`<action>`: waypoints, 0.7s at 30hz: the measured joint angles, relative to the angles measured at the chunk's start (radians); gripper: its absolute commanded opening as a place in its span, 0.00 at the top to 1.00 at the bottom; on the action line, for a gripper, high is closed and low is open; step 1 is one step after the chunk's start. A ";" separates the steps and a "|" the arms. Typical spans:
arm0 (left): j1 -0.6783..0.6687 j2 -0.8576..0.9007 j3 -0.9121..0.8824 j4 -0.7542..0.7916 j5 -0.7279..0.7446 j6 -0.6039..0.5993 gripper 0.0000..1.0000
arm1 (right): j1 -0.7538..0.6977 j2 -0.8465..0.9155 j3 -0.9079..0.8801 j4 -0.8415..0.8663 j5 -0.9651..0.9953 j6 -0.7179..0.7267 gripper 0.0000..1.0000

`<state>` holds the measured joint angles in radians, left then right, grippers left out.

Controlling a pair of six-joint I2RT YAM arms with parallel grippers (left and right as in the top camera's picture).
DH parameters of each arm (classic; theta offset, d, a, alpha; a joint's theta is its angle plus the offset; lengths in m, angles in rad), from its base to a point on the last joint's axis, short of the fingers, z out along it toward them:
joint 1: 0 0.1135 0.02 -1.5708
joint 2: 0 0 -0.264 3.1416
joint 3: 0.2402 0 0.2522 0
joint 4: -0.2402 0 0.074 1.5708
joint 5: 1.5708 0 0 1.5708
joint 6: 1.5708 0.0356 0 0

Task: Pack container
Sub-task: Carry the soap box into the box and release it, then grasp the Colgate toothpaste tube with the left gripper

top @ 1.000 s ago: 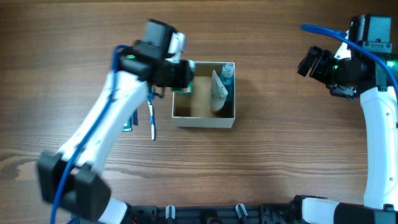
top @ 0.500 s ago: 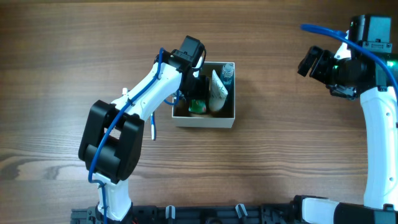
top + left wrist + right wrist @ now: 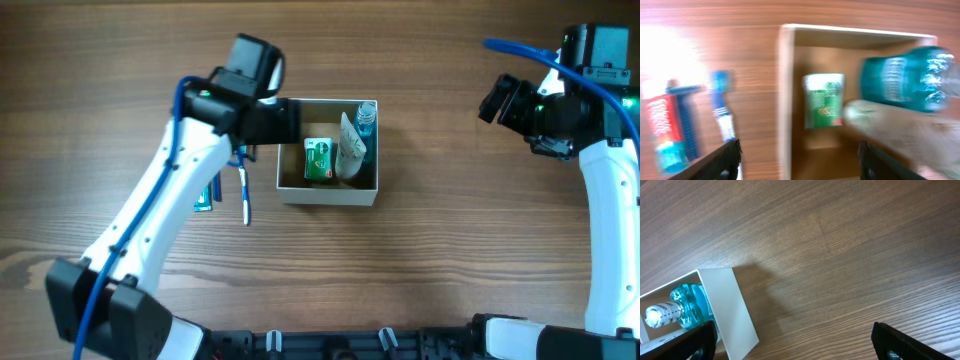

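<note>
At the far left of the tabletop (image 3: 450, 250), the overhead view shows only a small green-blue bit, a blue handle and a toothbrush beside the left arm. The left wrist view, though blurred, shows more there: a red and white tube (image 3: 662, 122), a blue handled thing (image 3: 686, 117) that I cannot identify, and a blue and white toothbrush (image 3: 722, 107). The toothbrush lies near the left wall of the box but does not touch it.

The left end effector (image 3: 799, 146) hovers at the upper left corner of the box. Its fingers (image 3: 725, 160) are wide apart and hold nothing.

The box (image 3: 328, 195) stands near the middle of the tabletop, a little to the left. A green packet (image 3: 319, 160) lies flat on its brown floor, and some bare floor shows to the left of it. To the right, a white tube (image 3: 350, 150) leans against a blue bottle (image 3: 366, 118) in the far right corner.

The right wrist view shows only part of the box, the bottle and part of the white tube. The right end effector (image 3: 792, 330) hangs well apart from the box, over bare wood, fingers spread and holding nothing.
</note>
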<state>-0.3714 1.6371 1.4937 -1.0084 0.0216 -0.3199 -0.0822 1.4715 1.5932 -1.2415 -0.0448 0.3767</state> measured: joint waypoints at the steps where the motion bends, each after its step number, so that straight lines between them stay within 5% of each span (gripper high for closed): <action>1: 0.025 -0.003 0.000 -0.028 -0.034 -0.002 0.17 | 0.000 0.000 0.000 -0.001 0.000 0.000 0.00; 11: 0.344 0.121 -0.198 0.045 -0.057 0.067 0.16 | 0.000 0.000 0.000 0.000 0.000 0.000 0.00; 16: 0.406 0.209 -0.230 0.110 -0.044 0.122 0.29 | 0.000 0.000 0.000 0.000 0.000 0.000 0.00; 21: 0.424 0.244 -0.230 0.143 -0.039 0.142 0.28 | 0.000 0.000 0.000 0.000 0.000 0.000 0.00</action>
<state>0.0528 1.8812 1.2640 -0.8654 -0.0170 -0.1783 -0.0822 1.4715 1.5932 -1.2419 -0.0448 0.3767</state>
